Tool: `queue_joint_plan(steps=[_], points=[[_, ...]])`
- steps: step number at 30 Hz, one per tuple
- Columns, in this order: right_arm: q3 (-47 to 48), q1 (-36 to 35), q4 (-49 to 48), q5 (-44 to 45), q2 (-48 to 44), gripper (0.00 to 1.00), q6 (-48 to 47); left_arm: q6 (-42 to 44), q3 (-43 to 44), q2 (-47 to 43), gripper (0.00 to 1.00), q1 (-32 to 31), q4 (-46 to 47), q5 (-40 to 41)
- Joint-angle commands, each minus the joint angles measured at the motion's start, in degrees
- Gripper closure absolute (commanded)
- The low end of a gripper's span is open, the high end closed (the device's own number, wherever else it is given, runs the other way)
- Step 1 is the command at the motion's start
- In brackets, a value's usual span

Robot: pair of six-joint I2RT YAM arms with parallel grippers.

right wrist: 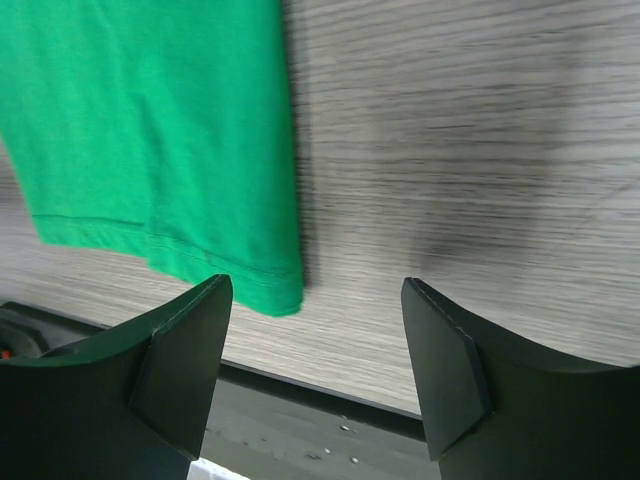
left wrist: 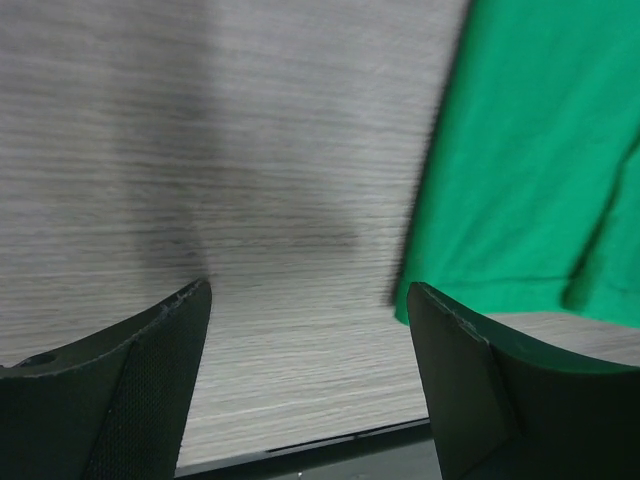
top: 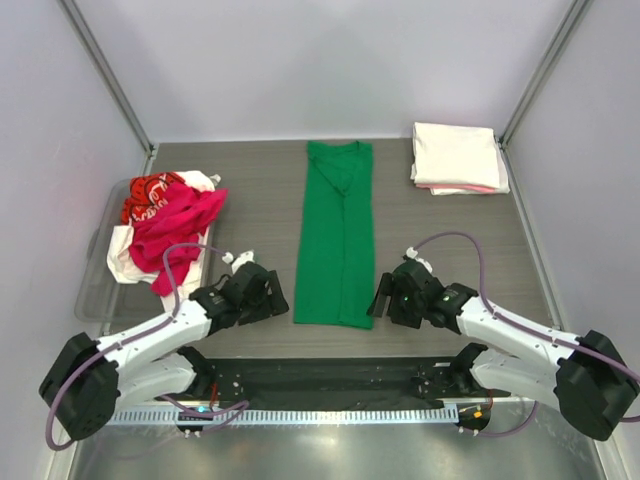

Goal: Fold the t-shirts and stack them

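Grey wooden table (top: pixel 250 190) under everything. On its left side, a clear plastic bin (top: pixel 92 292), heaped with loose tees: a magenta-red t-shirt (top: pixel 178 228) on top and spilling over the rim, a red t-shirt with white print (top: pixel 150 192) at the far end, a white t-shirt (top: pixel 122 262) underneath. In the middle of the table, the bright green t-shirt (top: pixel 336 240), flat, folded into a long narrow strip, collar at the far end, hem at the near end. At the far right corner, a neat folded stack: a cream-white t-shirt (top: pixel 455 152) on top, the edge of a pink t-shirt (top: pixel 480 187) peeking out below. Left gripper (top: pixel 272 292) low over bare table, just beside the left corner of the green hem, jaws wide apart, nothing between them. Right gripper (top: pixel 381 298) just beside the right corner of the same hem, jaws wide apart too, holding nothing. From each wrist camera, two dark fingers spread over grey wood, a green corner close by
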State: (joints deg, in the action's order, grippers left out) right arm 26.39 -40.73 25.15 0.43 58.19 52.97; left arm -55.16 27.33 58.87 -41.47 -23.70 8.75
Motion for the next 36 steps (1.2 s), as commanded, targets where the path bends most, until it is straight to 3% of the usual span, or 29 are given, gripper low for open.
queue_joint_plan(steps=[1,5,11,14,15,20,23,30,36], points=[[-1.0,-0.7,-6.8,0.4,-1.2,0.27,3.3,-4.3,-1.8,3.1,0.20,-1.9,8.1,0.2],[-3.6,-0.8,-12.5,-3.3,1.6,0.33,4.7,-5.6,-2.0,6.7,0.22,-3.6,9.7,0.7],[-4.5,-4.3,-13.9,-2.2,5.3,0.47,7.8,-7.9,-2.7,7.9,0.25,-5.3,10.6,0.6],[-6.2,-5.4,-15.5,-2.0,5.3,0.57,9.2,-9.1,-3.6,7.4,0.28,-6.0,10.9,0.8],[-6.4,-5.4,-15.5,-1.9,5.4,0.64,9.4,-9.4,-3.8,7.4,0.30,-6.3,11.3,0.8],[-7.1,-5.7,-15.6,-1.8,5.4,0.73,9.6,-11.2,-5.2,7.1,0.33,-7.7,12.8,0.5],[-7.1,-5.6,-15.5,-1.7,5.3,0.77,9.5,-12.5,-6.3,6.6,0.39,-8.5,13.3,0.4],[-8.2,-5.6,-15.3,-1.6,4.4,0.86,9.8,-14.9,-8.1,5.6,0.65,-10.4,14.7,0.6],[-8.1,-5.6,-14.1,-2.2,3.2,0.90,8.8,-14.8,-8.0,6.1,0.82,-10.5,17.0,-0.7]])
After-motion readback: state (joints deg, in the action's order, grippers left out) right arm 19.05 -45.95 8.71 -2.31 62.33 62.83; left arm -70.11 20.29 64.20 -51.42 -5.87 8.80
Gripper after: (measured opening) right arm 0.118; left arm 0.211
